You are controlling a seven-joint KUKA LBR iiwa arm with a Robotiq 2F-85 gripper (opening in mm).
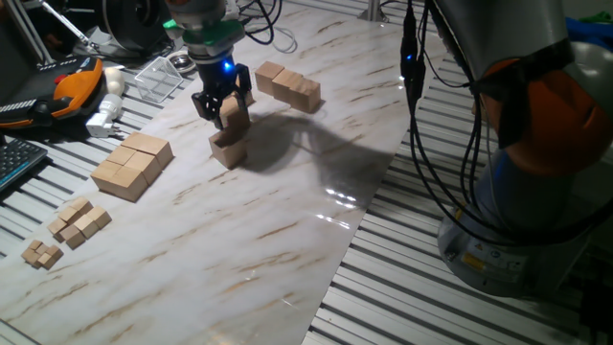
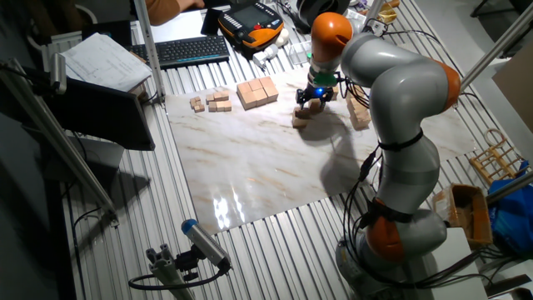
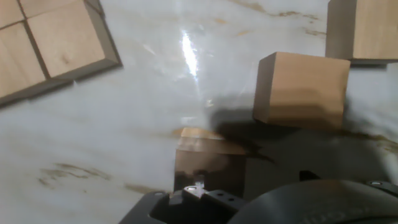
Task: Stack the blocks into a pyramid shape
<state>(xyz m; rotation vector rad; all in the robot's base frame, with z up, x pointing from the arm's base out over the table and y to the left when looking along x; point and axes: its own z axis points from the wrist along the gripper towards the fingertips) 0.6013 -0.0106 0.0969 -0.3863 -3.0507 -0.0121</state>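
While arm reaches low over table, jaws grip block above second block.

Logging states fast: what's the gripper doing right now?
Gripper: closed on one block, held just above another block.

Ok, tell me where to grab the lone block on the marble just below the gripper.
Probably from straight above, fingers on two opposite side faces of the lone block. It sits flat on the marble sheet, clear of the other blocks. The gripper already holds a block.
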